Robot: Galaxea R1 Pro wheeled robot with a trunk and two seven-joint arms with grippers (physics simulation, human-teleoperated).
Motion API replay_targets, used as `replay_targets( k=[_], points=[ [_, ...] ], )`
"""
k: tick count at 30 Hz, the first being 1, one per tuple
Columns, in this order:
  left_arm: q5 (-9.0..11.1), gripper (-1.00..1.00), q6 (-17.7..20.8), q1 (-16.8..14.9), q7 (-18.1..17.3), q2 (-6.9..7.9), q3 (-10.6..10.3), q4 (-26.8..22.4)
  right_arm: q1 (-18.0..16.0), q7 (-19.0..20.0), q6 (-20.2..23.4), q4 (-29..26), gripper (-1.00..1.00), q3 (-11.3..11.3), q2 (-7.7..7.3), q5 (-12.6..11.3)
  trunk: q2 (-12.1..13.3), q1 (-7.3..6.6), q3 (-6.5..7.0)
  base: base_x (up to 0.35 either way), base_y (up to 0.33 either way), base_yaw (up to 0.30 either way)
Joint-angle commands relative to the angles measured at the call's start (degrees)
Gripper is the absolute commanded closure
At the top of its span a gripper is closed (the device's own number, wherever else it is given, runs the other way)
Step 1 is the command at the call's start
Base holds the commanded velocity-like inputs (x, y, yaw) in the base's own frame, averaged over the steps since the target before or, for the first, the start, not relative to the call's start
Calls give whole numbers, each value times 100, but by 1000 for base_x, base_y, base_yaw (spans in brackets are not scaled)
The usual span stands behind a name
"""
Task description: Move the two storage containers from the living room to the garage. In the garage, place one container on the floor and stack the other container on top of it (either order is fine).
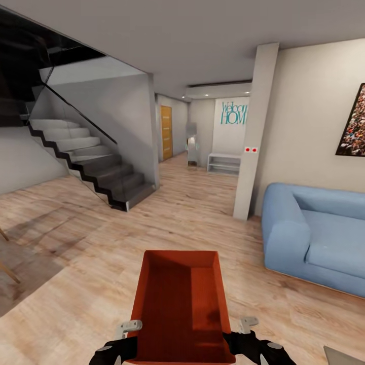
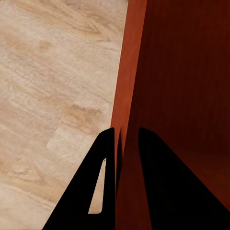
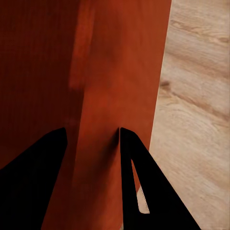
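One orange-red storage container (image 1: pixel 180 304) carried between both claws, held clear above the light wood-plank floor (image 1: pixel 101 253). Left claw (image 2: pixel 125 143) clenched on the container's left wall, one finger outside, one inside; right claw (image 3: pixel 91 139) likewise clenched on the right wall. Open top upward, interior empty, long axis running forward from the claws. Ahead of the claws: hallway with a wooden door (image 1: pixel 166 133) at its far end. Ahead and left of the left claw: dark staircase (image 1: pixel 96 172). Ahead and right of the right claw: pale pillar (image 1: pixel 256 132), then blue sofa (image 1: pixel 314 233) closer in.

Step in hand, by judgement: transport of a container out of the living room toward the garage; no garage floor yet in sight. Next move calls for steady driving down the hallway, both grips kept tight and level, with clearance from pillar and stair edge.
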Motion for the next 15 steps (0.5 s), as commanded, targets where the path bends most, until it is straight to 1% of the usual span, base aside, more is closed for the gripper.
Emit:
replay_targets(
  k=[1, 15],
  points=[
    [-82, 100, -253, -3, 33, 9, 69, -22, -2, 138, 43, 0, 100, -27, -9, 0, -6, 5, -9, 330, 0, 0],
    [-87, 100, -262, -3, 33, 13, 70, -22, -2, 138, 43, -1, 100, -23, -9, 1, -6, 5, -9, 330, 0, 0]
  ],
)
